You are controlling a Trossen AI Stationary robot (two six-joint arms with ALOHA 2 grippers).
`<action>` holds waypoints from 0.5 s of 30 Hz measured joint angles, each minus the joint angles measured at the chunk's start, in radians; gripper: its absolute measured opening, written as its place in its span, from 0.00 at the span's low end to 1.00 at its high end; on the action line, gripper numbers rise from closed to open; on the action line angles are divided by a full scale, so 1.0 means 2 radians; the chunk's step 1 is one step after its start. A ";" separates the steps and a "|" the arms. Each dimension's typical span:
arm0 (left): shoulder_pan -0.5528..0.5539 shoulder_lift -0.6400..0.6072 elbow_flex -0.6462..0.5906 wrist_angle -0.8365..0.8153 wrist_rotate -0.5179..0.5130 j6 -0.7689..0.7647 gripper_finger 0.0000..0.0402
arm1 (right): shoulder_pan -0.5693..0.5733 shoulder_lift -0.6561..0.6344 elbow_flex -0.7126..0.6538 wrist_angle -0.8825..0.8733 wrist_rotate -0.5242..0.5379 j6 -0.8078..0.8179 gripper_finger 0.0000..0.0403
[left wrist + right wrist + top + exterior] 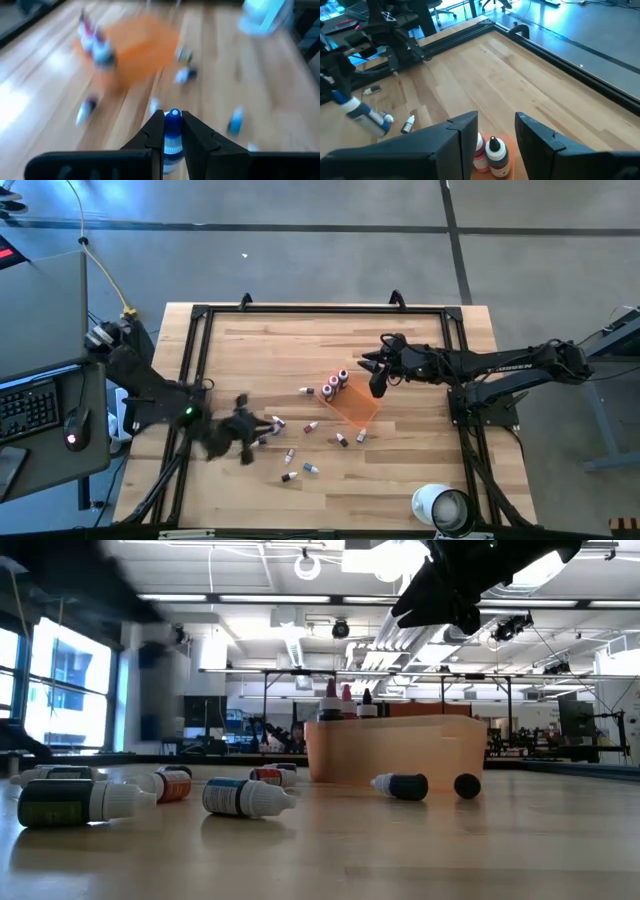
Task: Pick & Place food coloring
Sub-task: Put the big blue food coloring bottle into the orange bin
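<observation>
Several tiny food coloring bottles (311,426) lie on their sides on the wooden table, also in the low view as bottles (245,797). Three more bottles (335,385) stand upright at one end of the translucent orange tray (355,406). My left gripper (173,119) hovers near the table's left side, shut on one bottle (273,422). My right gripper (496,120) is open and empty. It hangs above the tray's far right side, to the right of the standing bottles (491,152), and shows in the low view as the right gripper (450,595). My left gripper pinches one white bottle with a blue cap between its two fingertips, which grip it at the cap end. The body hangs out past the fingertips. In the right wrist view the bottle (367,117) slants down from the gripper and looks clear of the table.
A large white roll (443,508) stands near the table's near right corner. A black frame (320,310) runs around the table's edges. Loose bottles are scattered between the tray and the left gripper. The far third of the table is bare wood (290,345).
</observation>
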 joint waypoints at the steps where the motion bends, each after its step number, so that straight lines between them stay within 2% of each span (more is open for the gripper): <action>1: 0.026 0.000 0.004 0.032 0.030 0.033 0.09 | 0.000 0.000 0.000 0.000 0.000 0.000 0.31; 3: 0.071 0.000 0.012 0.096 0.076 0.095 0.09 | 0.000 0.000 0.000 0.000 0.000 0.000 0.31; 6: 0.132 0.000 0.031 0.155 0.137 0.141 0.09 | 0.000 0.000 0.000 0.000 -0.004 0.000 0.31; 11: 0.227 0.023 0.057 0.155 0.234 0.152 0.09 | 0.000 -0.001 0.000 -0.013 -0.034 0.000 0.31; 15: 0.273 0.073 0.082 0.158 0.284 0.157 0.09 | 0.000 -0.004 0.000 -0.031 -0.040 -0.001 0.31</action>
